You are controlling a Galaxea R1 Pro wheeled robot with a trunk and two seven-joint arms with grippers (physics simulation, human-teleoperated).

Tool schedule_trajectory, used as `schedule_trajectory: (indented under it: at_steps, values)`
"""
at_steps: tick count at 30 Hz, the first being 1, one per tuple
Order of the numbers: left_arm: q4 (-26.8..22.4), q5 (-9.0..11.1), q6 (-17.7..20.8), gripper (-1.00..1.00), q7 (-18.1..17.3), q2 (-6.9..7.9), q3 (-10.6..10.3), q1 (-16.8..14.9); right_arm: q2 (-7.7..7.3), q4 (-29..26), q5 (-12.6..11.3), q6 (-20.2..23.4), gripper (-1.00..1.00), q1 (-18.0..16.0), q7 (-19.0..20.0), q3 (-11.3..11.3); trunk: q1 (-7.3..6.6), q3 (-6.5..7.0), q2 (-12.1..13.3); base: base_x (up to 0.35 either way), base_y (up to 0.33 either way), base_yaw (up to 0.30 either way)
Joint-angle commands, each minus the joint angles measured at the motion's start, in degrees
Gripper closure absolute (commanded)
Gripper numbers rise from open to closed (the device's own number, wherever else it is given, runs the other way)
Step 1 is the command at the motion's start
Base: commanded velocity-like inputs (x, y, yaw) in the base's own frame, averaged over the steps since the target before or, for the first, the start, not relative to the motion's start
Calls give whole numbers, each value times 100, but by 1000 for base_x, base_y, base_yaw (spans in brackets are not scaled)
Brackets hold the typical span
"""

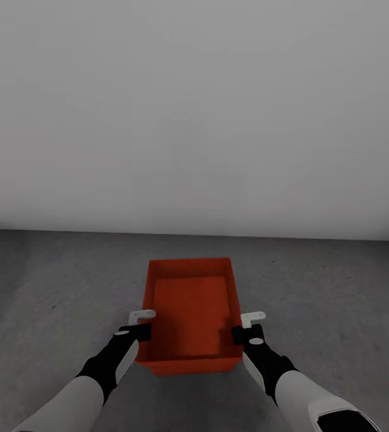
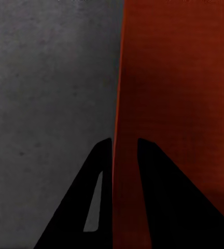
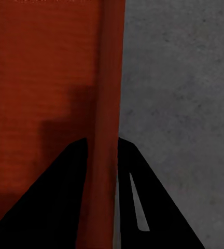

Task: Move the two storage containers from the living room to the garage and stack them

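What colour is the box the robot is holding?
Red-orange. The box shows best in the head view, gripped on each side wall over the grey floor.

plain red-orange rectangular open-top plastic bin (image 1: 191, 312) with faint fine ribbing inside, dark grey mottled concrete floor (image 1: 50, 288), flat white-grey wall (image 1: 194, 108), black claws with white brackets, white forearms
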Motion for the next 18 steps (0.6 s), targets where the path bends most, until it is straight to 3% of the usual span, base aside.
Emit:
schedule_trajectory:
  at_steps: [1,9,10,18]
  values:
    - [-28,22,-58,100,57,5,-44,-3,-1,22,-42,10,100,-2,-42,-15,-1,-4,-2,0,0,0]
    - [-20,20,-56,100,59,13,-46,-5,-1,22,-42,13,100,-2,-42,-10,-1,-4,-2,0,0,0]
    - [-19,20,-56,-100,59,12,-44,-4,-1,22,-42,15,-100,-2,-42,-10,-1,-4,-2,0,0,0]
    - [-28,28,-57,-100,54,24,-43,-2,-1,22,-42,20,-100,-2,-42,-16,-1,-4,-2,0,0,0]
